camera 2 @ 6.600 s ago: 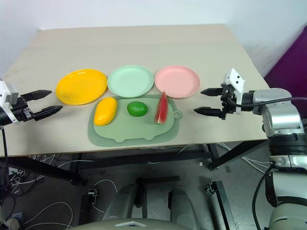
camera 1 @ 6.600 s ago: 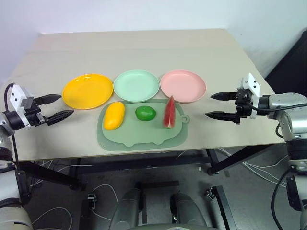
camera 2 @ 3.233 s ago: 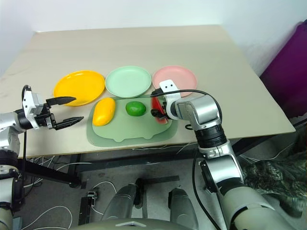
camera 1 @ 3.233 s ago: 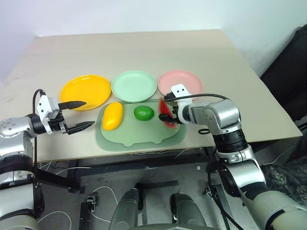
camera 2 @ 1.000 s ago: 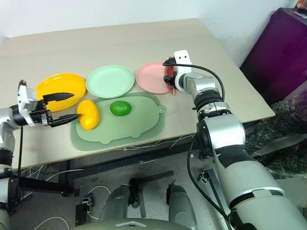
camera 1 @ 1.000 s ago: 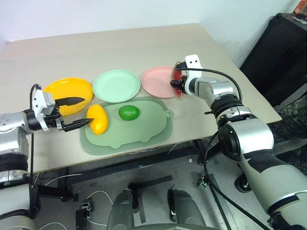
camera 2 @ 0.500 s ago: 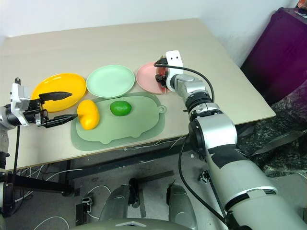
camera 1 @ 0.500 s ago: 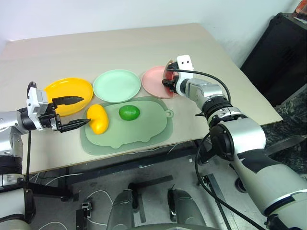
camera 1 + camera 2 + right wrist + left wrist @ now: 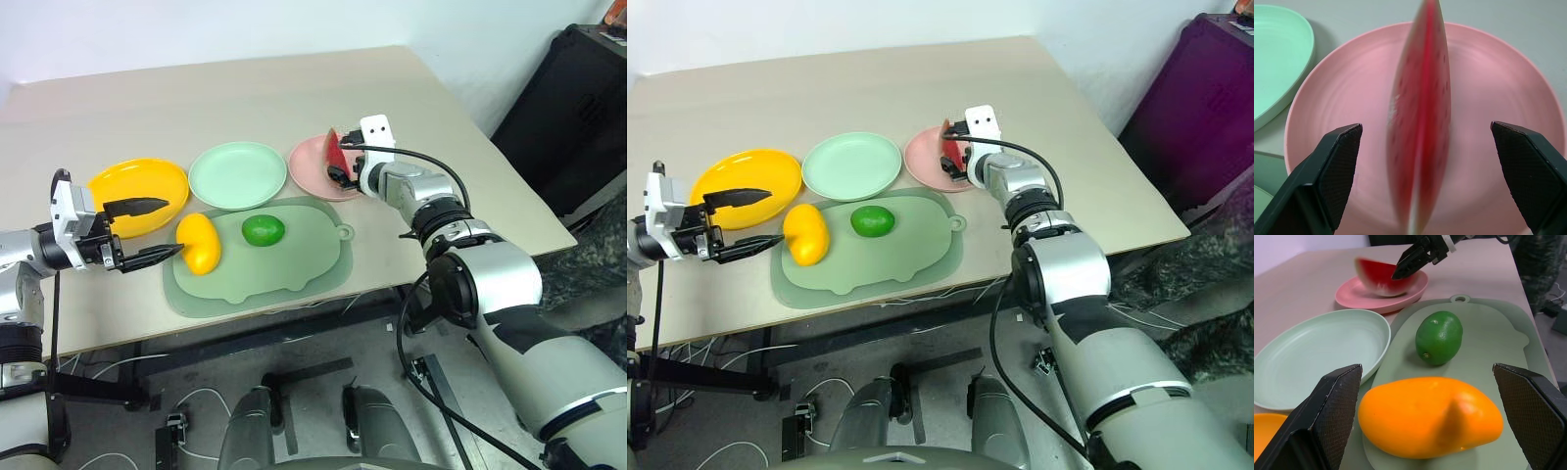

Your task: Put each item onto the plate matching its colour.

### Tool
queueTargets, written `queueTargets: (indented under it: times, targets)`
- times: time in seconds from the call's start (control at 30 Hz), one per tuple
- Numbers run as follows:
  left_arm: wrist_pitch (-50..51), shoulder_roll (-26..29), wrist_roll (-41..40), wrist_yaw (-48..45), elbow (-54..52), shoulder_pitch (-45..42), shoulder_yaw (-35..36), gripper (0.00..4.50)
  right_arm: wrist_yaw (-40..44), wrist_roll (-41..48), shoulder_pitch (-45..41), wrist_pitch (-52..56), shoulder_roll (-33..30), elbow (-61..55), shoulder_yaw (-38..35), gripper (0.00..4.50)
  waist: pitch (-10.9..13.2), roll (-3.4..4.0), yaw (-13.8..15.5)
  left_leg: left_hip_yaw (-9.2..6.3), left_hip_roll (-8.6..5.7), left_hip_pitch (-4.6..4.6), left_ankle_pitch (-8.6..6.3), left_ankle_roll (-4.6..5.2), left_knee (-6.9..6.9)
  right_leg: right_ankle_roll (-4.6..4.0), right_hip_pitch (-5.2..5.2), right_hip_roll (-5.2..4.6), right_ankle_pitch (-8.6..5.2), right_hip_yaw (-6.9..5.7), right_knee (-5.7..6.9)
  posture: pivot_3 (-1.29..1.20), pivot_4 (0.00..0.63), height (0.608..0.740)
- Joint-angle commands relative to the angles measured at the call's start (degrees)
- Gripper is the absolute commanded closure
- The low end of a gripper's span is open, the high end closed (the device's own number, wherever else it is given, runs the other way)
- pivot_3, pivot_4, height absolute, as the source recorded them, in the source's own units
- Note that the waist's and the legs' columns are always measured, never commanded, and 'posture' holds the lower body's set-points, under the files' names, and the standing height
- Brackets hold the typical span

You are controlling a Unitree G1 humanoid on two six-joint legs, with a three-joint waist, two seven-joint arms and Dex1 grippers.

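Note:
The red watermelon wedge [image 9: 1420, 112] stands on edge in the pink plate [image 9: 1347, 88], free between the wide-apart fingers of my open right gripper [image 9: 340, 164]. On the pale green mat [image 9: 284, 269] lie the yellow mango [image 9: 199, 243] and the green lime [image 9: 263, 230]. My left gripper [image 9: 174, 225] is open beside the mango on its left, with the lower fingertip close to it and nothing held. Behind the mat sit the yellow plate [image 9: 127, 181] and the mint green plate [image 9: 238, 174], both bare.
The beige table [image 9: 245, 88] stretches far behind the plates. The mat lies near the table's front edge, its handle tab [image 9: 342, 233] pointing right. A dark cabinet [image 9: 578, 88] stands off the table's right side.
My right gripper has opened and let go of the watermelon wedge, which now stands in the pink plate. The left gripper has stayed open beside the mango.

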Motion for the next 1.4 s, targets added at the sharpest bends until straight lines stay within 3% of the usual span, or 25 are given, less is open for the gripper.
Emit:
queueTargets:
  times: [0.03,0.13,0.33,0.53,0.73,1.33,1.4]
  targets:
    - [-0.51,1.1,-0.76,-0.02,-0.29,-0.79,1.23,0.0,2.38,0.01,-3.5,0.02,-1.39,-1.74,-0.65,0.03,0.0,0.0,0.0,0.0,0.0,0.0,0.0,0.0,0.0,0.0,0.0,0.0,0.0,0.0,0.0,0.0,0.15,0.737]
    - [-0.52,1.06,-0.79,-0.17,-0.28,-0.85,1.21,0.0,5.83,-0.02,-4.42,0.57,-2.09,-2.52,-0.28,0.03,0.0,0.0,-0.01,-0.01,0.0,0.0,0.0,0.0,0.0,0.0,0.0,0.0,0.0,0.0,0.01,0.0,0.15,0.737]
    - [-0.61,1.38,-0.74,-0.61,0.29,-1.15,1.28,0.0,24.86,0.83,-5.62,1.62,-4.43,-9.76,2.55,0.03,0.0,0.0,0.03,0.01,0.0,0.0,0.0,0.0,0.01,0.01,0.0,0.02,0.01,0.0,0.0,0.0,0.15,0.737]
    - [-0.56,1.6,-0.57,-1.16,0.93,-1.43,1.06,0.0,41.61,0.95,1.53,5.56,-6.31,-24.96,9.25,0.03,-0.01,-0.01,0.11,-0.02,0.0,0.0,0.0,0.0,0.05,0.02,0.0,0.04,0.01,-0.01,0.01,0.0,0.15,0.737]
    - [-0.72,1.26,-0.64,-1.08,0.4,-0.67,1.13,0.0,53.27,4.57,8.35,7.96,-8.82,-39.43,12.2,0.03,-0.01,-0.01,0.24,0.02,0.0,-0.01,0.0,0.01,0.11,0.0,0.0,0.0,0.02,-0.01,0.04,0.0,0.15,0.737]
    - [-0.4,1.1,-1.15,-0.18,-0.99,1.04,1.49,0.0,49.27,6.85,12.95,-0.96,-8.17,-42.08,11.79,0.03,0.07,0.15,-0.13,0.0,0.01,-0.02,0.0,0.01,0.04,-0.07,-0.24,-0.01,0.05,-0.01,0.04,0.0,0.15,0.737]
    - [-0.28,1.09,-1.19,-0.15,-1.17,1.21,1.52,0.0,49.16,6.84,13.21,-1.41,-8.21,-42.25,12.1,0.03,0.21,0.4,-0.39,-1.9,-0.89,0.04,0.12,-0.16,-0.23,0.15,1.08,-0.18,0.1,-1.7,0.13,0.0,0.15,0.737]
